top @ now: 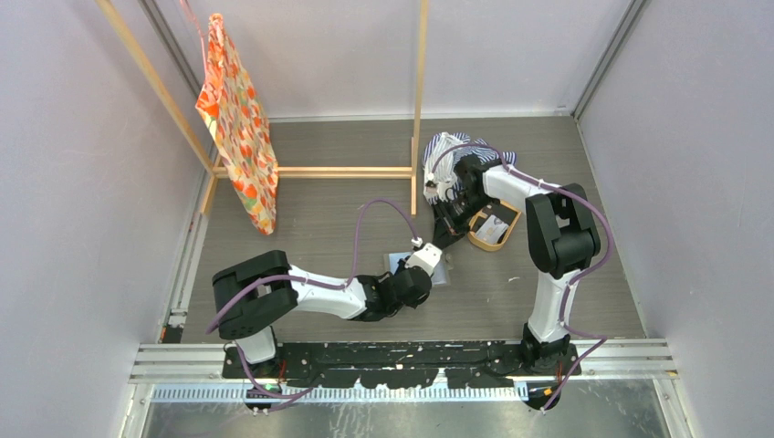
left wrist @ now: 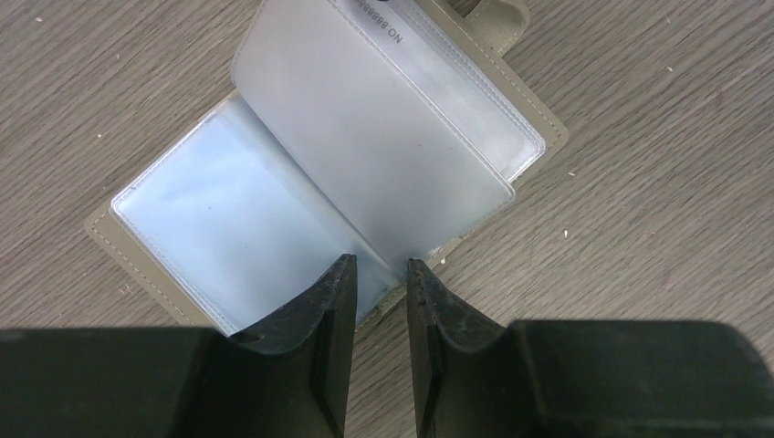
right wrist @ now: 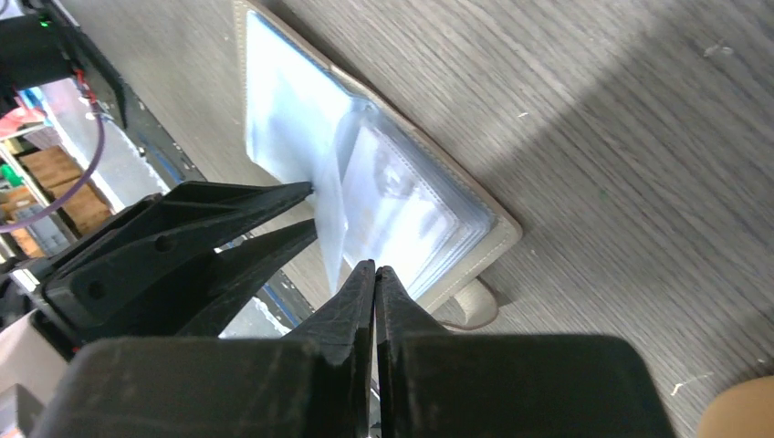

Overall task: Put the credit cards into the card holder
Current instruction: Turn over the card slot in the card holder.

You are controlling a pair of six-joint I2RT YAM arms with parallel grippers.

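The card holder (top: 441,274) lies open on the table, a grey-taupe wallet with clear plastic sleeves (left wrist: 210,219). One sleeve (left wrist: 383,137) stands raised, and another sleeve near the top holds a card (left wrist: 392,27) with printed numbers. My left gripper (left wrist: 379,265) sits at the holder's near edge, its jaws a narrow gap apart around the raised sleeve's lower corner. My right gripper (right wrist: 375,267) is shut, its tips against the sleeve stack (right wrist: 411,210), with nothing visible between them. In the right wrist view, the left gripper (right wrist: 310,208) is opposite. More credit cards (top: 493,228) lie in the tray.
An oval tan tray (top: 476,239) sits right of the holder, under my right arm. A striped cloth (top: 444,148) lies behind it. A wooden frame (top: 347,171) stands at the back, with an orange patterned bag (top: 239,119) hanging on its left.
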